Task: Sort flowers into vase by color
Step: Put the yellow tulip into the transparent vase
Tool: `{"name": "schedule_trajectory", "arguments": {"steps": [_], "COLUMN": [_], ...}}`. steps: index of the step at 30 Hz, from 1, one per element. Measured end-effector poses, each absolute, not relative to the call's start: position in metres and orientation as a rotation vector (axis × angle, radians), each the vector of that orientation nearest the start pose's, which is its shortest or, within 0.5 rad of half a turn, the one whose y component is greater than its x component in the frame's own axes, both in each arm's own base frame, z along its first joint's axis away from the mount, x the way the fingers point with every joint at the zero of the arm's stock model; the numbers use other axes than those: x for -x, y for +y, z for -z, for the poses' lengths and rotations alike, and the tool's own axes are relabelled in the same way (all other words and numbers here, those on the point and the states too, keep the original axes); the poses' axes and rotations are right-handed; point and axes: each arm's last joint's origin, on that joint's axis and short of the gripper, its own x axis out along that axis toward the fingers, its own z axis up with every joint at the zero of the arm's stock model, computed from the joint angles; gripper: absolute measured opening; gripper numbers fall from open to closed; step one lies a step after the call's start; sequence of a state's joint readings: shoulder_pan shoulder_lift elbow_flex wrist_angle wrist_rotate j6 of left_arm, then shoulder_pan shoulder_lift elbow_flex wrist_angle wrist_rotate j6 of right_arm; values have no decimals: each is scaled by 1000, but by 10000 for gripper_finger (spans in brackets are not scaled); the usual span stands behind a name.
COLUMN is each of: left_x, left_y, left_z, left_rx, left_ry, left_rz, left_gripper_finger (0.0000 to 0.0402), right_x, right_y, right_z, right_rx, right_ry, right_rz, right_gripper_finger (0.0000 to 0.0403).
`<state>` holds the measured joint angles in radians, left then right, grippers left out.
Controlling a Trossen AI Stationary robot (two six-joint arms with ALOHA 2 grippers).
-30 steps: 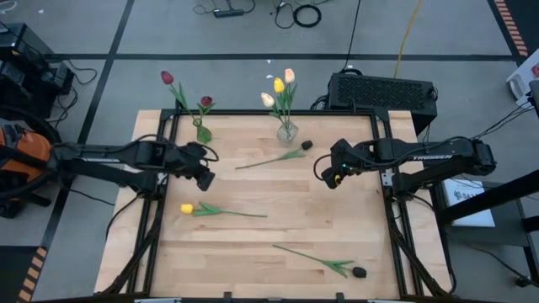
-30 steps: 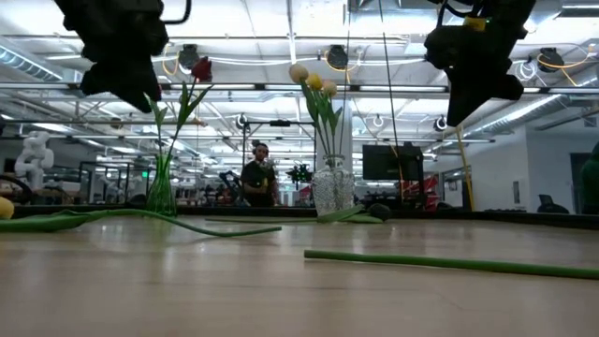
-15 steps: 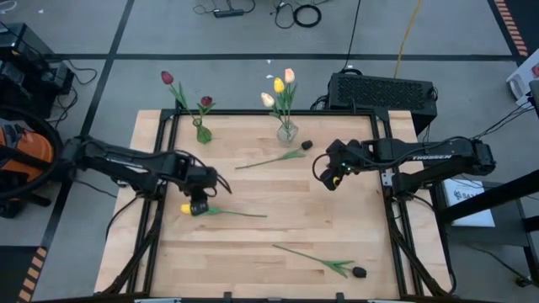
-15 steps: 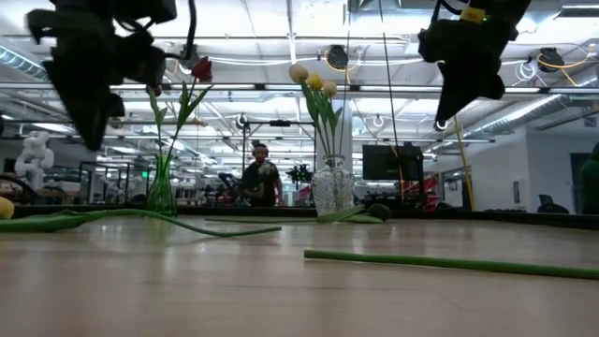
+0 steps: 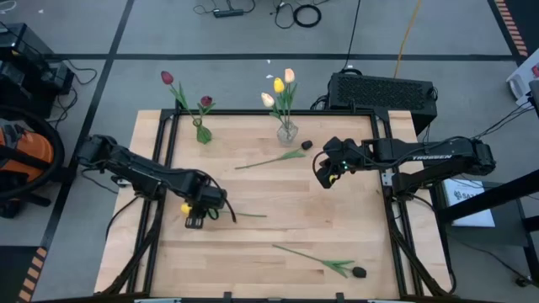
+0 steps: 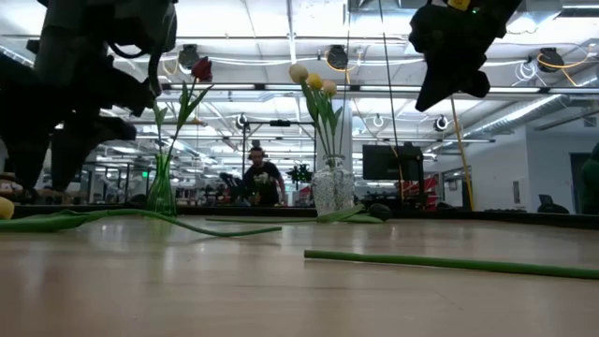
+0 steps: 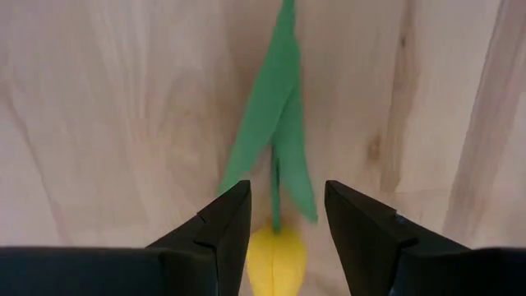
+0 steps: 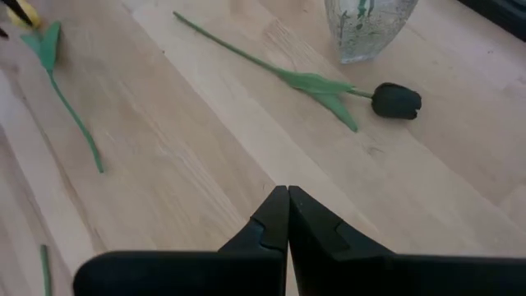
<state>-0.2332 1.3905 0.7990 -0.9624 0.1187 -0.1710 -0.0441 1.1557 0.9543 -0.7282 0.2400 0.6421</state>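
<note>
Left tool (image 5: 195,215) now over one yellow tulip (image 5: 186,208)

Light came evenly from the overhead ceiling fixtures (image 6: 374,23), which flared white in the low view and turned both arms into dark silhouettes. The wooden table (image 5: 278,227) was brightly and flatly lit from above, with only faint, soft shadows under the arms. In the left wrist view the yellow tulip head (image 7: 275,259) and the table grain beyond looked soft and out of focus, while the near fingers stayed clear.
</note>
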Motion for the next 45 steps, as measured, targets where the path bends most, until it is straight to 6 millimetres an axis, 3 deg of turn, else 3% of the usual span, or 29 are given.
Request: {"name": "schedule_trajectory", "arguments": {"steps": [6, 22, 26, 32, 42, 45], "left_x": [-217, -224, -223, -220, -246, -261], "left_y": [-55, -58, -58, -55, -39, -27], "left_z": [-172, -130, -129, -149, -220, -243], "left_rx": [-30, -19, -16, 22, 347, 457], "left_ry": [1506, 1638, 1654, 1744, 1748, 1647], "left_rz": [123, 122, 115, 97, 206, 234], "left_gripper_finger": [164, 164, 134, 17, 8, 8], "right_x": [-223, -224, -227, -229, -237, -242], "right_y": [-17, -17, -17, -17, -10, -4], "right_z": [-279, -280, -281, -282, -289, -294], "right_rx": [-534, -553, -554, -528, -325, -231], "right_ry": [787, 767, 743, 729, 689, 646], "right_rz": [563, 566, 552, 526, 335, 271], "right_gripper_finger": [0, 0, 0, 0, 14, 29]}}
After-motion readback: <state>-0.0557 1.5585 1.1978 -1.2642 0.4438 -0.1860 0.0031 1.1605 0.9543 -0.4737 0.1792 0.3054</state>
